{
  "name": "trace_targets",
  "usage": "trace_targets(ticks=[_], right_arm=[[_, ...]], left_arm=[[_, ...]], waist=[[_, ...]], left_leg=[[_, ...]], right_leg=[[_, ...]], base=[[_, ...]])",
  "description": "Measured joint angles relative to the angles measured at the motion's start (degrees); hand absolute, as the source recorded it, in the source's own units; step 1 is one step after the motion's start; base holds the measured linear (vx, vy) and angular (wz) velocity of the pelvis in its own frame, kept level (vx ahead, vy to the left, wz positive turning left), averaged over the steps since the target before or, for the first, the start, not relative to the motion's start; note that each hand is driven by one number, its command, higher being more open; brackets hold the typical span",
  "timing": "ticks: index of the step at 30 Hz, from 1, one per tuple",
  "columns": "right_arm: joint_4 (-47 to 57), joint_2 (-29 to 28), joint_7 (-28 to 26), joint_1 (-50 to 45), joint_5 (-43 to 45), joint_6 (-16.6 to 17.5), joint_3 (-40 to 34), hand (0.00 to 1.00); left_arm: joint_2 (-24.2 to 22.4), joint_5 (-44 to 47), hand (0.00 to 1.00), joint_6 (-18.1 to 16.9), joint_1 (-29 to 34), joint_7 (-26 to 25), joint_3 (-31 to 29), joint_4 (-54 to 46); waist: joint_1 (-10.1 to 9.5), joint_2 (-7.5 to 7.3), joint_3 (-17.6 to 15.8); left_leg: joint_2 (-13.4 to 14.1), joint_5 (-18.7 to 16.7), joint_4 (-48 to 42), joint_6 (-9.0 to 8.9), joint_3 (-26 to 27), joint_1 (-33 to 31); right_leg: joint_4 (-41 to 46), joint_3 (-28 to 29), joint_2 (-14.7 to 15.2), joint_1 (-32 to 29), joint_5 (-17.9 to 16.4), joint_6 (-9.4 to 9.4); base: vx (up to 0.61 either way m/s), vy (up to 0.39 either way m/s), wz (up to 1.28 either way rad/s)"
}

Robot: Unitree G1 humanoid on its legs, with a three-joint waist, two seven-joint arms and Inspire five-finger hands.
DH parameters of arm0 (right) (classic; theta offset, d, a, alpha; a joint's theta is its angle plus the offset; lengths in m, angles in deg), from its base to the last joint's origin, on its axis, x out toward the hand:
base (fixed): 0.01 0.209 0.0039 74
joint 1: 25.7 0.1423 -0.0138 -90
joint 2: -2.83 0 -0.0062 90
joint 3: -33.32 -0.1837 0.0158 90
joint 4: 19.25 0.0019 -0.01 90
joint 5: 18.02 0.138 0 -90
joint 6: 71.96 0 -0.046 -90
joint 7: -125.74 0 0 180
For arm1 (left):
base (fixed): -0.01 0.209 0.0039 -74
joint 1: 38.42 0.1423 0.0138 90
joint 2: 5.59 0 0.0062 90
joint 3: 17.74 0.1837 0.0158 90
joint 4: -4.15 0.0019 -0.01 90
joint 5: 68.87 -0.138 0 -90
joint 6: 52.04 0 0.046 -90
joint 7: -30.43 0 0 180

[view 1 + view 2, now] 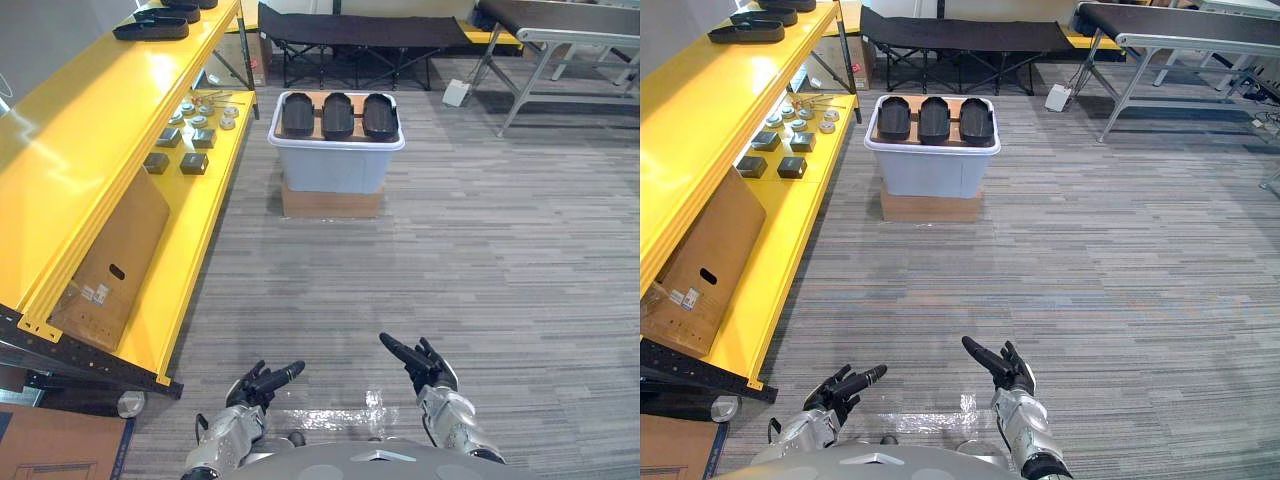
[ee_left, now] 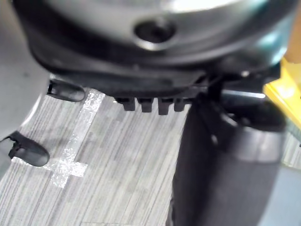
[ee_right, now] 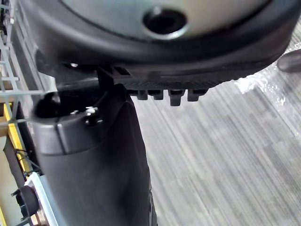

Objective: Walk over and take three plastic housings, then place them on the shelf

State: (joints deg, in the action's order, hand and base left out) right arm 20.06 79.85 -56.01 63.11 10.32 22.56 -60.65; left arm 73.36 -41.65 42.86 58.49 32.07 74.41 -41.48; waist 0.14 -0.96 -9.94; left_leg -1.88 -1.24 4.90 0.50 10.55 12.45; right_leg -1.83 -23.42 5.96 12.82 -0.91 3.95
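Left eye view: noting the left hand [image 1: 258, 385] low at the near edge, fingers stretched forward and loosely spread, holding nothing. Noting the right hand [image 1: 425, 365] beside it, likewise with fingers extended and apart, gripping nothing. Finding a silver tape cross [image 1: 330, 412] on the grey carpet [image 1: 480, 250] between the two hands.

Looking farther out: locating three black plastic housings [image 1: 337, 115] lying side by side in a pale bin [image 1: 335, 165], straight ahead and well apart from both hands. Recording the bin as resting on a flat cardboard box [image 1: 330, 203].

Observing the yellow shelf [image 1: 90, 150] running along the left side, carrying further dark housings [image 1: 150, 27] on its top level and small parts [image 1: 195, 125] on the lower level, with a cardboard sheet [image 1: 105, 265] leaning under the top level. Seeing a black folding cot [image 1: 360, 35] behind the bin and a metal-framed table [image 1: 560, 40] at the far right.

Left wrist view: finding the tape cross on the carpet past the hand's dark bulk.
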Motion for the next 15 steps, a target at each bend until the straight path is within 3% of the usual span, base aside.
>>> trace_targets(ticks=[10, 12, 15], right_arm=[[-0.87, -0.78, -2.31, -1.34, 0.02, -0.03, 0.09, 1.0], [-0.85, -0.65, -2.32, -1.3, -0.03, -0.02, 0.16, 1.0], [-0.81, -0.71, -2.29, -0.01, 1.48, -0.02, 0.46, 1.0]], left_arm=[[0.08, -0.64, 1.0, 0.33, 0.38, 0.34, -0.1, 0.05], [0.04, -0.75, 1.0, 0.6, 0.52, 0.46, -0.21, 0.22], [0.06, -0.86, 1.0, 0.18, 0.12, 1.04, -0.02, 0.07]], waist=[[0.01, -0.04, -0.13], [-0.02, -0.24, -0.49], [0.02, 0.69, -3.08]], left_leg=[[-0.18, 0.22, 0.17, 0.4, 0.26, -0.19], [-0.62, -0.33, -0.03, 1.12, 0.47, -0.96], [0.0, -0.41, -1.2, 2.67, 1.9, -0.88]], right_leg=[[0.7, 0.39, 0.28, -0.82, -0.05, 0.02], [7.85, 1.13, 2.09, -5.06, -3.18, 0.64], [22.99, 1.98, 4.85, -12.5, -4.35, 1.25]], base=[[-0.03, 0.008, -0.01], [-0.01, 0.068, -0.08], [0.02, 0.112, -0.23]])
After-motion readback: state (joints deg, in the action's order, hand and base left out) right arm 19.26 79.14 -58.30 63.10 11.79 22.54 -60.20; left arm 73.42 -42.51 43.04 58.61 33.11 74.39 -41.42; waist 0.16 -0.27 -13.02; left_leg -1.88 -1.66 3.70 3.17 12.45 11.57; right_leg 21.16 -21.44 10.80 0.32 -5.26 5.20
